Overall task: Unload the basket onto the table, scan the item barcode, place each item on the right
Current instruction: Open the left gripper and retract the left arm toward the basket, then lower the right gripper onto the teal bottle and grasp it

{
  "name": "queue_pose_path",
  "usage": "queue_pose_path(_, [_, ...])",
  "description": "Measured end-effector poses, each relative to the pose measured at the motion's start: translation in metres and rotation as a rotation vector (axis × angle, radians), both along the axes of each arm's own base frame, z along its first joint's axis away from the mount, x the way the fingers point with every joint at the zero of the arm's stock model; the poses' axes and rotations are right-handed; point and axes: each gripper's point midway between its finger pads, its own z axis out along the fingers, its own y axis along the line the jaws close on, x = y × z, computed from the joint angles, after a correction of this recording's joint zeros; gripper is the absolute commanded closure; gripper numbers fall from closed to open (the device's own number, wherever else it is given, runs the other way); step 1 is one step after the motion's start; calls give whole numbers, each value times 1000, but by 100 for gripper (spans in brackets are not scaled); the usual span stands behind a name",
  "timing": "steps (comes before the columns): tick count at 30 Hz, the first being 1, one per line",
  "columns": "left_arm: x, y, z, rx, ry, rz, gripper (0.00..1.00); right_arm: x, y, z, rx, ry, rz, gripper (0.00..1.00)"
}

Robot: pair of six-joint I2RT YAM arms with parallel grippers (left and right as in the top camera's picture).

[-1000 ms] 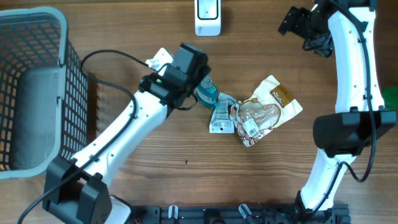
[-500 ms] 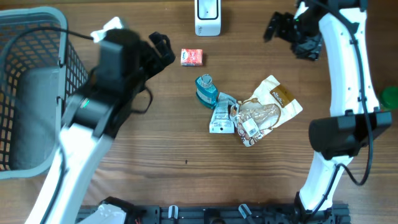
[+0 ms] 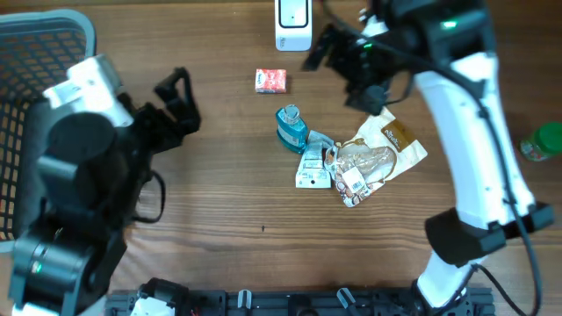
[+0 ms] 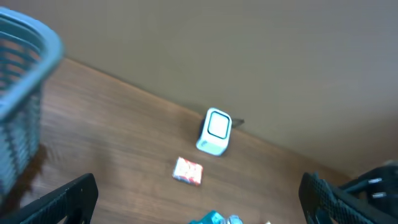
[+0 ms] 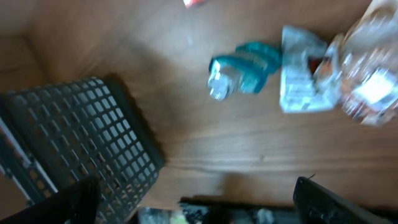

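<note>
Grey mesh basket [image 3: 35, 53] filled the upper left edge. Bare wooden tabletop [image 3: 263, 254] lay open across the lower centre. Small red-and-white carton [image 3: 271, 80] sat upper centre, near the white box-shaped scanner [image 3: 292, 25] at the top edge. Left gripper [image 3: 182, 98] and right gripper [image 3: 338, 66]: fingers spread wide, holding and touching nothing.

Table [image 3: 263, 254] with scanner [image 3: 292, 25], box [image 3: 271, 80], packets [image 3: 362, 164], basket [image 3: 18, 132]

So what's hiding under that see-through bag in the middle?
A tan pouch sticks out from under the see-through bag at its upper right. A white packet lies against its left edge; whether it tucks underneath is unclear. Anything else beneath is covered.
</note>
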Motion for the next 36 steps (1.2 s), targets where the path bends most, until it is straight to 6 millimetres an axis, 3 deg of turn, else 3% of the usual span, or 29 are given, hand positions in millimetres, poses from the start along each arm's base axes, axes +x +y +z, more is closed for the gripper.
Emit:
queue_pose_path(4, [-8, 11, -3, 16, 15, 32, 0, -7, 29, -28, -62, 91, -57, 0])
queue_pose_path(7, [-9, 14, -15, 35, 64, 45, 0, -10, 39, -45, -114, 131, -118, 1])
queue_pose_path(14, [3, 12, -36, 62, 147, 47, 0, -5, 38, -60, -149, 174, -228, 0])
queue_pose_path(21, [10, 10, -44, 71, 176, 47, 0, 6, 45, -110, -238, 265, -252, 0])
queue_pose_path(26, [10, 10, -46, 73, 182, 47, 0, 10, 45, -134, -288, 297, -252, 0])
queue_pose_path(36, [9, 10, -48, 76, 191, 46, 0, 14, 41, -147, -330, 295, -244, 0])
